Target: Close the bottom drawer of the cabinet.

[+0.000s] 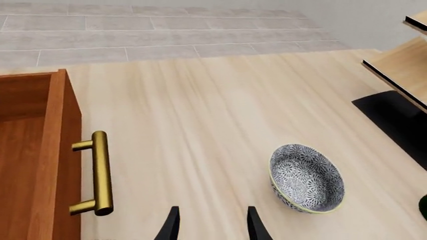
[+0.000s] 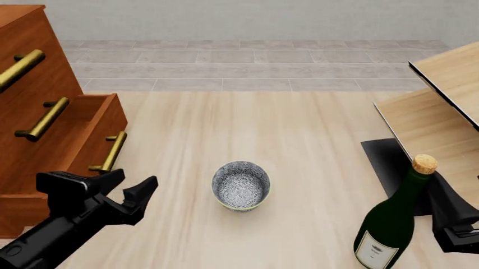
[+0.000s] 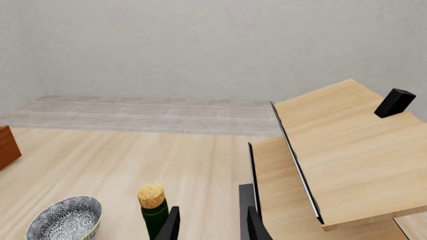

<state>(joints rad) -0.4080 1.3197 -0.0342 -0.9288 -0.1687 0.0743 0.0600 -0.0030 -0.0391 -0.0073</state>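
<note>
The cabinet (image 2: 30,56) stands at the left of the front view, with two brass-handled drawers above the lowest one. The bottom drawer (image 2: 90,131) is pulled out, its brass bar handle (image 2: 112,151) facing the table's middle. In the left wrist view the drawer front (image 1: 60,150) and handle (image 1: 100,172) lie just beside my left gripper (image 1: 212,222). My left gripper (image 2: 131,184) is open and empty, in front of the handle and apart from it. My right gripper (image 3: 212,222) is open and empty at the near right, partly hidden behind a bottle in the front view (image 2: 452,224).
A patterned bowl (image 2: 240,185) sits mid-table, also in the left wrist view (image 1: 307,177). A green corked bottle (image 2: 393,218) stands at the near right. Pale wooden shelving with black edging (image 2: 441,101) rises at the right on a black base (image 2: 385,159).
</note>
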